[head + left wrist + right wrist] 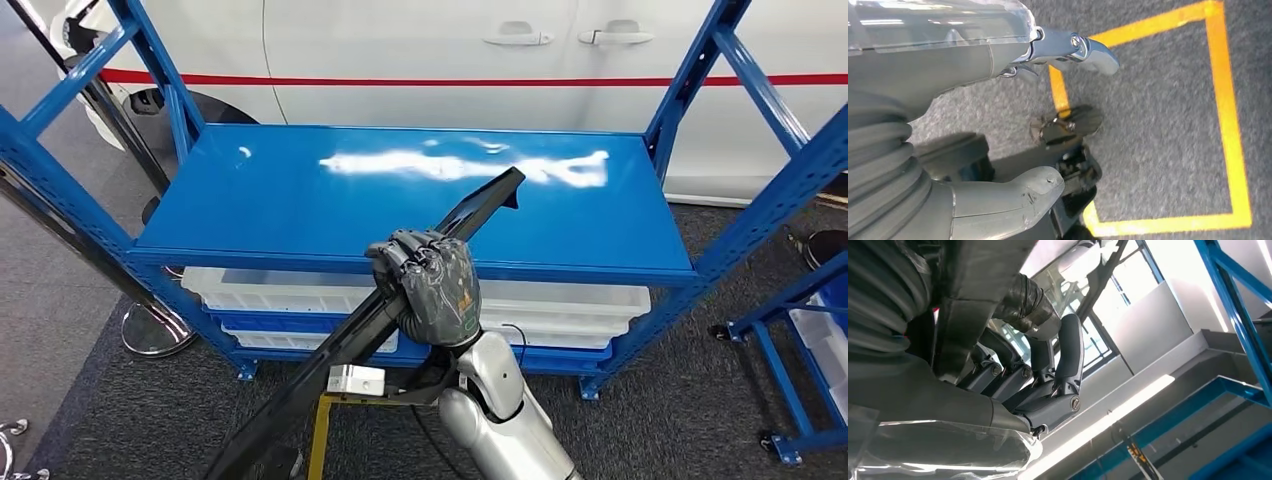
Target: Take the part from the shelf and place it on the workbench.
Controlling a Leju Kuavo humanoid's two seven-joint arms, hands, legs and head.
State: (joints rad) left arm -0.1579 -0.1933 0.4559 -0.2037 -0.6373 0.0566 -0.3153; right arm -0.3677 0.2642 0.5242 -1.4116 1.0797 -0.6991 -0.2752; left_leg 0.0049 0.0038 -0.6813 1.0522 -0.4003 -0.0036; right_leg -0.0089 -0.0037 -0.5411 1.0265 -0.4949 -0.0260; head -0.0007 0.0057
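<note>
A long, narrow black part runs slantwise from the blue shelf top down to the lower left of the head view. My right hand grips it near its middle, fingers wrapped around it just in front of the shelf's front edge. The part's upper tip still lies over the shelf surface. In the right wrist view the dark fingers curl around the black part. My left hand hangs over the grey floor, thumb and a finger apart, holding nothing.
A white vehicle with a red stripe stands behind the shelf. White bins sit on the lower shelf level. A second blue rack is at the right. Yellow tape marks the grey carpet under the left hand.
</note>
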